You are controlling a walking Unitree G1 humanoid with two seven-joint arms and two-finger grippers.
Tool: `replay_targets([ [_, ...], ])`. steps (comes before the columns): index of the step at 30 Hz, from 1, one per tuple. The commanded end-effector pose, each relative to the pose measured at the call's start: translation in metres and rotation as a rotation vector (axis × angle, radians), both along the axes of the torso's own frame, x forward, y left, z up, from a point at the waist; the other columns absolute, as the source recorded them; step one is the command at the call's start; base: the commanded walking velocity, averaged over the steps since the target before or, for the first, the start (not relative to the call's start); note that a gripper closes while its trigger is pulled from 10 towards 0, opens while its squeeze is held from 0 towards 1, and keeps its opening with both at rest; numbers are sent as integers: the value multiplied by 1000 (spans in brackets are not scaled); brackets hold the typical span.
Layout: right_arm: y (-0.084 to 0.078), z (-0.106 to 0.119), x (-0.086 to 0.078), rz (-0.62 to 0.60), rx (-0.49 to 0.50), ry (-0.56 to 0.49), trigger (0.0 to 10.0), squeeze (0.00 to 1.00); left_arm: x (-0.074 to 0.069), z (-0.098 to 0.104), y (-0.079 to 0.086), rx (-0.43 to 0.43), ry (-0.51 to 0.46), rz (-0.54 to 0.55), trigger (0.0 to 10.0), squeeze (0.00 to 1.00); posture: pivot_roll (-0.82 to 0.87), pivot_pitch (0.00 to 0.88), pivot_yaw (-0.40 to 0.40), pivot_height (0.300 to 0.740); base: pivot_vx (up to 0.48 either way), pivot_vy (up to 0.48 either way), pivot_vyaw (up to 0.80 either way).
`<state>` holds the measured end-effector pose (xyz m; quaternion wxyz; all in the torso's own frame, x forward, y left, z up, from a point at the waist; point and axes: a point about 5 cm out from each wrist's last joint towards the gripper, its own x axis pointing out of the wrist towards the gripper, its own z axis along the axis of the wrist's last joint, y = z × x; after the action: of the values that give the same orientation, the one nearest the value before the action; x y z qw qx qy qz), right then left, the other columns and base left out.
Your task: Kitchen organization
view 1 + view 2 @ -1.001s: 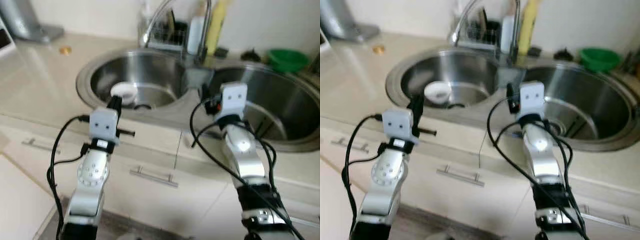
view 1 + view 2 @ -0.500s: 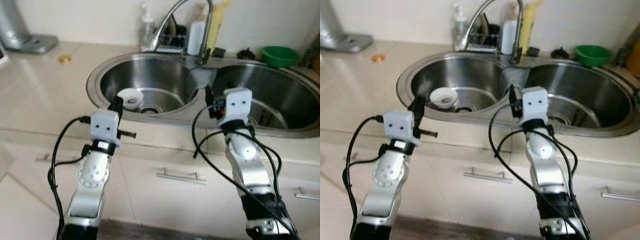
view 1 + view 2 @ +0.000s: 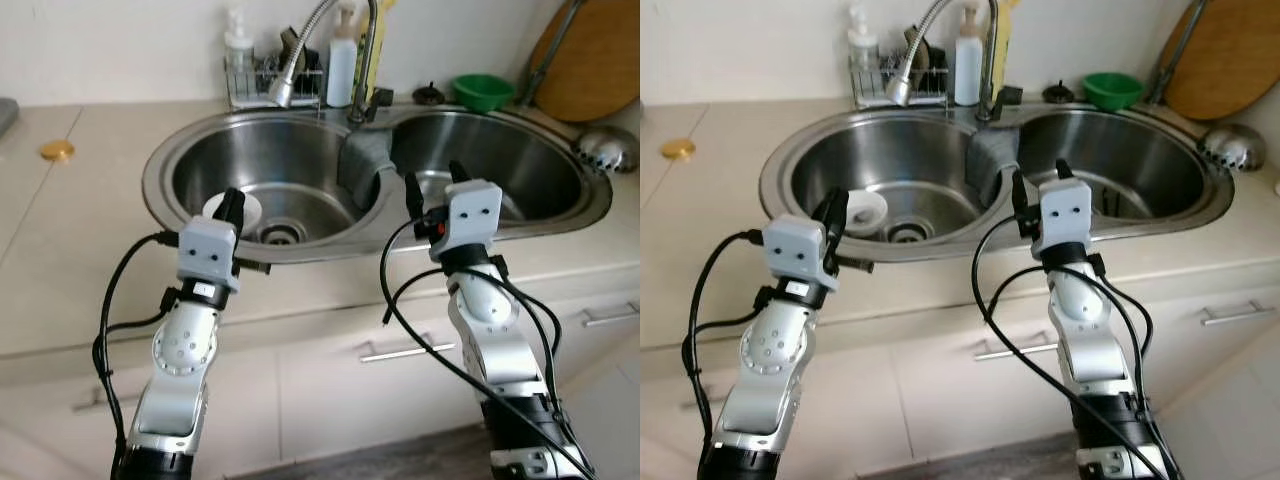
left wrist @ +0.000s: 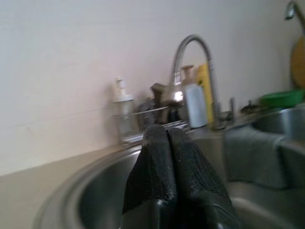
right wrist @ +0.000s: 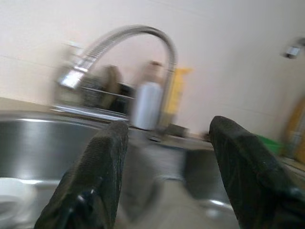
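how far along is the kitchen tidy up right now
Barely begun. Nothing looks put away: the white bowl sits in the left sink basin and a grey cloth drapes the divider. Neither tool holds anything: left tool shut, right tool open, both at the sink's front edge.

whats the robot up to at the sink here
The robot stands facing a double sink with both arms raised over its front edge, holding nothing. The left gripper is shut and empty, in front of a small white bowl lying in the left basin. The right gripper is open, by the divider where a grey cloth hangs. Nothing has been picked up yet.
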<state>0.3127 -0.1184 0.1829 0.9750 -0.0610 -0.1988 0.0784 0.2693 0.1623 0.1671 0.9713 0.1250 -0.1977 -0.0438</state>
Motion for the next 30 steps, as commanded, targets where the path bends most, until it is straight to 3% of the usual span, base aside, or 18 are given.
replay_targets([
  [1, -7, 6, 0, -18, -7, -28, 10000, 0, 0, 4, -6, 7, -22, -17, 10000, 0, -28, 0, -29, 740, 0, 0, -800],
  [13, -10, 9, -3, -20, -9, -53, 10000, 0, 1, 2, -8, 20, -13, -21, 10000, 0, -35, 0, -26, 740, 0, 0, -800],
  [30, -8, 13, -5, -17, 1, -85, 10000, 0, 2, 3, -8, 20, -20, -23, 10000, 0, -33, 0, -27, 740, 0, -470, -800],
])
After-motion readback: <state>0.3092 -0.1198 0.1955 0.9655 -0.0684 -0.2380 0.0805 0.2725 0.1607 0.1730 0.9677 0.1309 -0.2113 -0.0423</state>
